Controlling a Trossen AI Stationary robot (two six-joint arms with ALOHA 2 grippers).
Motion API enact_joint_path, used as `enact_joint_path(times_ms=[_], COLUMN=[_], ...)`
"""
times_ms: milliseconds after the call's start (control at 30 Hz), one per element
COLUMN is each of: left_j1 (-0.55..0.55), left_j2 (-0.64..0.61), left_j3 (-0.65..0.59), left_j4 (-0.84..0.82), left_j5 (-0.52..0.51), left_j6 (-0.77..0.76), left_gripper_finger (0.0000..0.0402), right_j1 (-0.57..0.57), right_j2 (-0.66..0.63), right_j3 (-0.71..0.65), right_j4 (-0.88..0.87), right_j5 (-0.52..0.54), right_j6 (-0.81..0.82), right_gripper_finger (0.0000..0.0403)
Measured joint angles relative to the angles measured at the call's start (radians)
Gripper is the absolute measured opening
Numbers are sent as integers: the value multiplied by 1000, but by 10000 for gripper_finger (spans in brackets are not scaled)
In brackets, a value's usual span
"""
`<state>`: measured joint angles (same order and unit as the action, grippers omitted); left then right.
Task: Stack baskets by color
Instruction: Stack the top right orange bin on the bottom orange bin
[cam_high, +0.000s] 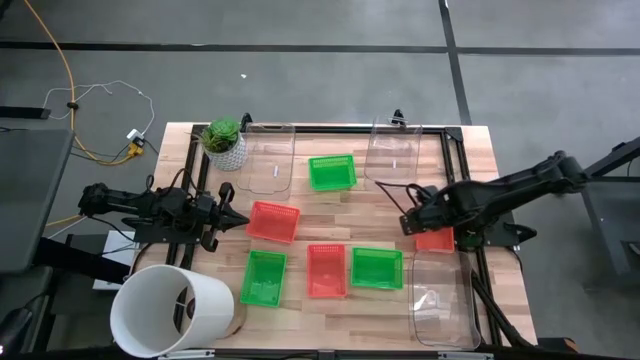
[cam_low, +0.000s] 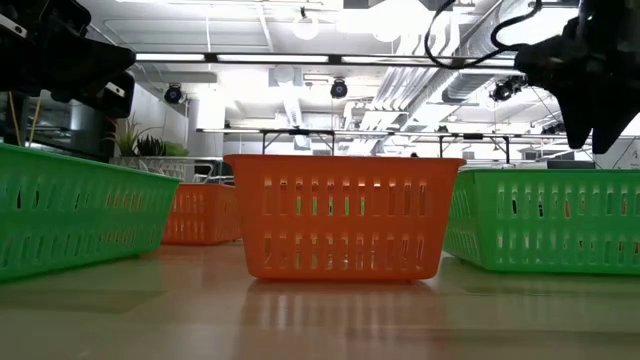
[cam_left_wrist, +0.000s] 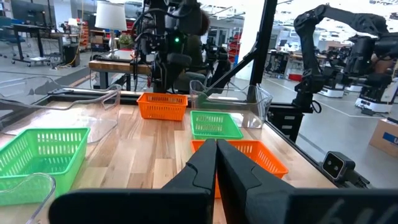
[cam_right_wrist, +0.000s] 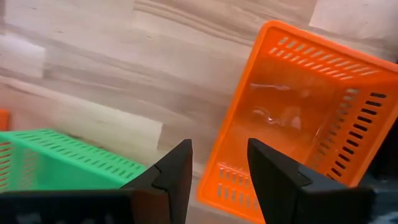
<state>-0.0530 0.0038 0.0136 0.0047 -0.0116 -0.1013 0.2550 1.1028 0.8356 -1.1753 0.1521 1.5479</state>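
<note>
**Right arm poised over a red basket at the table's right edge**

The wooden table (cam_high: 330, 310) carries six small baskets, none stacked yet. Three red ones: one left of centre (cam_high: 274, 221), one near the front middle (cam_high: 327, 270), and one at the right edge (cam_high: 435, 240), partly under the right arm. Three green ones: one toward the back (cam_high: 332, 171), one front left (cam_high: 263, 276), one front right (cam_high: 376, 267). Clear bins (cam_high: 441, 300) and a white bucket (cam_high: 170, 310) stand around them.

The right gripper (cam_right_wrist: 217, 165) hangs above the right-edge red basket (cam_right_wrist: 305, 112), fingers spread, gripping nothing; its wrist view shows the basket's near wall just below the gap, with the green basket (cam_right_wrist: 68, 162) close beside. The left gripper (cam_left_wrist: 216, 163) waits at the table's left edge, fingers pressed together and empty.

To do this step well, I judge the right gripper should come straight down so one finger goes inside the wall and one outside, clear of the green neighbour. Pinch the wall mid-length so the basket lifts level, then carry it to another red basket.
</note>
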Motion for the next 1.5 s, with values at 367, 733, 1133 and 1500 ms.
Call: enact_joint_path(times_ms=[367,733,1133,1500], left_j1=[0,0,0,0], left_j2=[0,0,0,0], left_j3=[0,0,0,0], left_j4=[0,0,0,0], left_j5=[0,0,0,0], left_j6=[0,0,0,0], left_gripper_finger=[1,1,1,1], right_j1=[0,0,0,0], right_j2=[82,188,198,197], right_j3=[0,-47,-170,-164], right_j4=[-43,11,131,139], right_j5=[61,94,83,83], right_j6=[87,198,303,249], right_gripper_finger=[142,142,141,10])
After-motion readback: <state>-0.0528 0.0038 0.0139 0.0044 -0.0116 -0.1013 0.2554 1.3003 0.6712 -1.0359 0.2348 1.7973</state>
